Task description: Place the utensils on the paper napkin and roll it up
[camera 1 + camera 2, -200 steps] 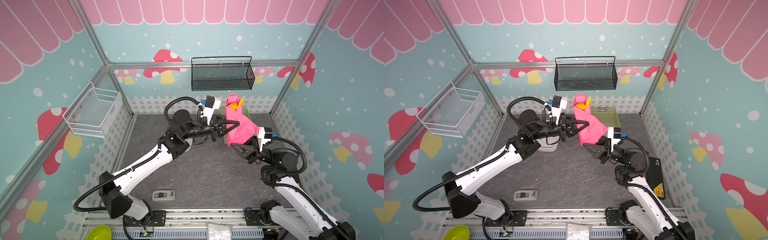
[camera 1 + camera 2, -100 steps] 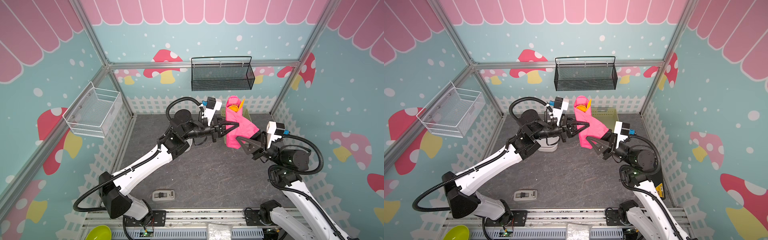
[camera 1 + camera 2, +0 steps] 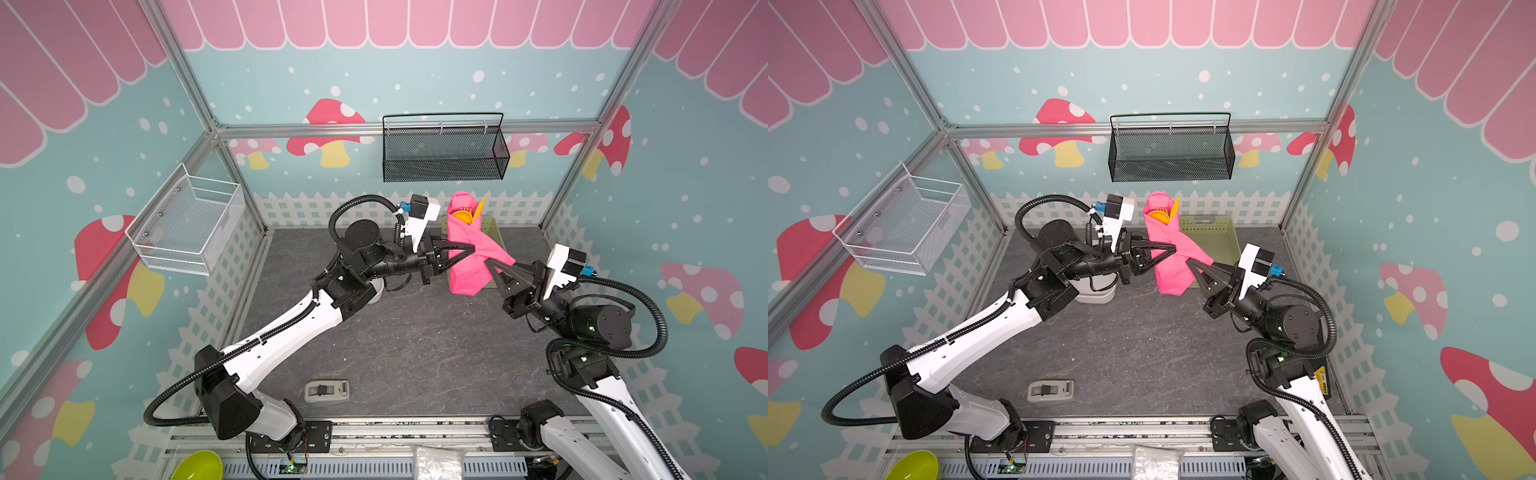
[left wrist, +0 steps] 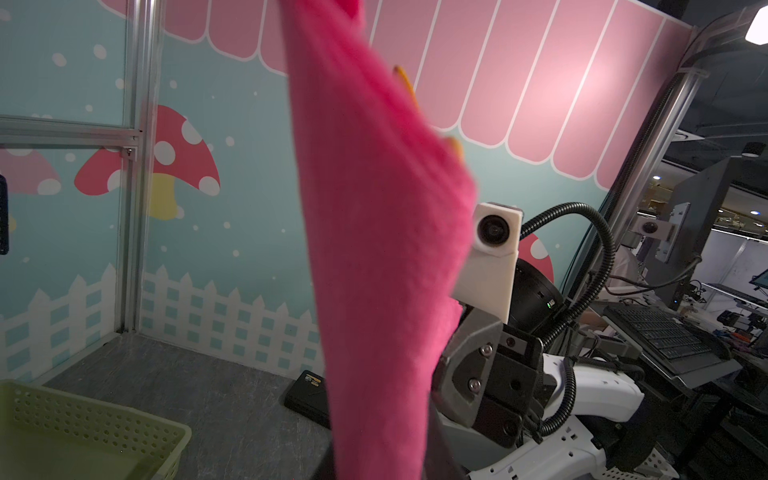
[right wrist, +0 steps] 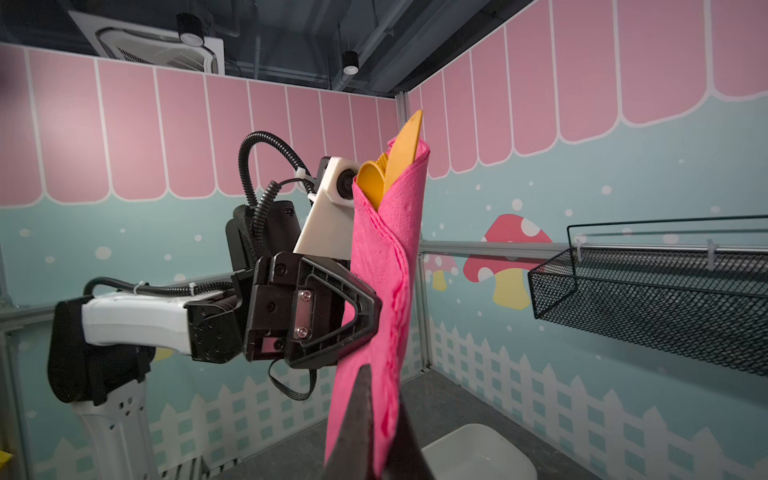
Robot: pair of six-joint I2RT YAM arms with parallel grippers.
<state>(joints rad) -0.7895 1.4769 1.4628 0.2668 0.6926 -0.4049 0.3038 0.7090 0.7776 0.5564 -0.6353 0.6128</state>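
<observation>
Item: your rolled paper napkin (image 3: 463, 274), upright in mid-air, orange utensils (image 3: 462, 216) protruding on top. Your left gripper (image 3: 472, 248) pinches its middle; your right gripper (image 3: 490, 262) pinches lower down.

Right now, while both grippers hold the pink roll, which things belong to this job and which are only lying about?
For the job: napkin, rolled; utensils inside it; left gripper and right gripper, both pinching it.
Lying about: black basket, white basket, green tray, white tub, small grey box, green bowl.
</observation>
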